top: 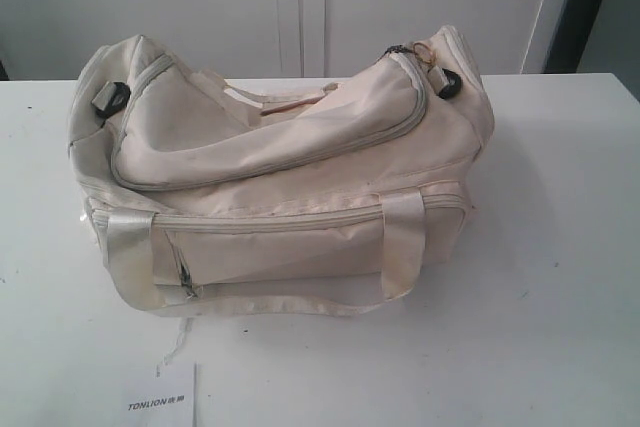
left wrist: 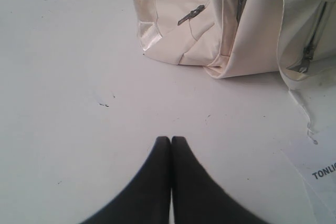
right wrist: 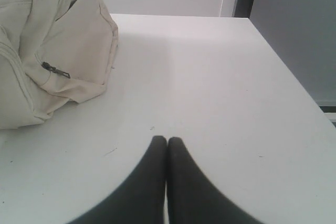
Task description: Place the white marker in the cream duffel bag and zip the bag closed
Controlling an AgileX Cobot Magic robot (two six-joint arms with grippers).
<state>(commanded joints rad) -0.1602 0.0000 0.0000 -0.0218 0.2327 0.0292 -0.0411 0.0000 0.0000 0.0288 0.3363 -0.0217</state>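
The cream duffel bag looks zipped shut and no white marker shows, so the task seems finished; left claw and right claw are pinched together, holding nothing

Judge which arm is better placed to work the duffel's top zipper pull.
Right, probably: the top zipper pull sits at the exterior view's right end of the cream duffel bag, nearest the right gripper. The left gripper faces the other end.

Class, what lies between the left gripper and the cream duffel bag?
In the left wrist view, only bare table separates the left gripper from the cream duffel bag.
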